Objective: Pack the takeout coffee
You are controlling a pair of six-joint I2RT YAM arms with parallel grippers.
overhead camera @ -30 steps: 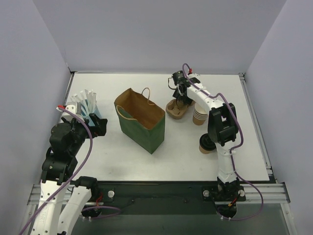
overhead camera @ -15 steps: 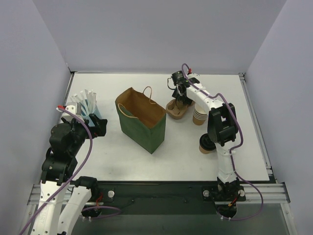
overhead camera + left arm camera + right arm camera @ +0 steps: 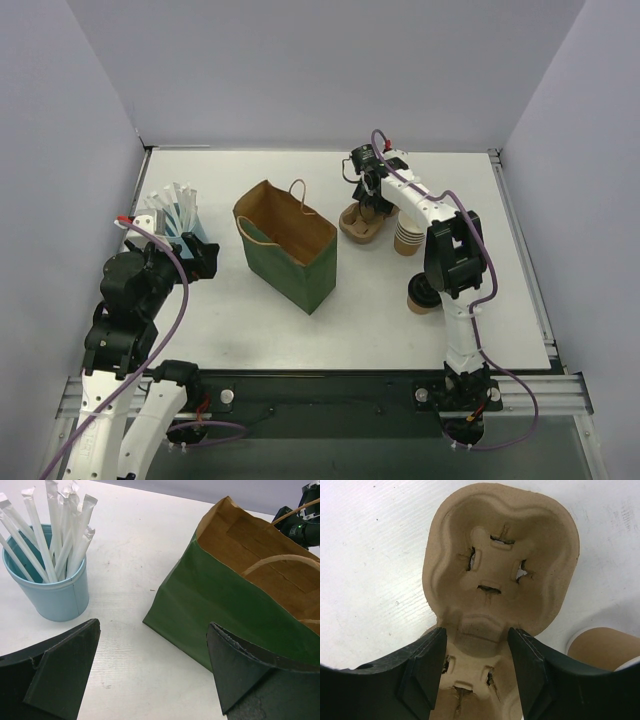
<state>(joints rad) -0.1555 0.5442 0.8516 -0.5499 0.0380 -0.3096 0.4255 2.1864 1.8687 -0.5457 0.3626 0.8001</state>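
The takeout coffee (image 3: 417, 297), a brown cup with a black lid, stands on the table at the right, partly hidden behind my right arm. Farther back, my right gripper (image 3: 372, 207) points down onto a tan pulp cup carrier (image 3: 358, 224). In the right wrist view its fingers (image 3: 427, 665) are on both sides of the carrier's (image 3: 500, 555) narrow waist, not shut on it. My left gripper (image 3: 152, 667) stands wide open and holds nothing, between the straw cup and the green paper bag (image 3: 288, 248), whose top is open.
A blue cup of wrapped straws (image 3: 50, 582) stands at the left. A stack of unlidded tan cups (image 3: 407, 238) sits right of the carrier, also seen in the right wrist view (image 3: 605, 647). The green bag (image 3: 235, 605) has rope handles.
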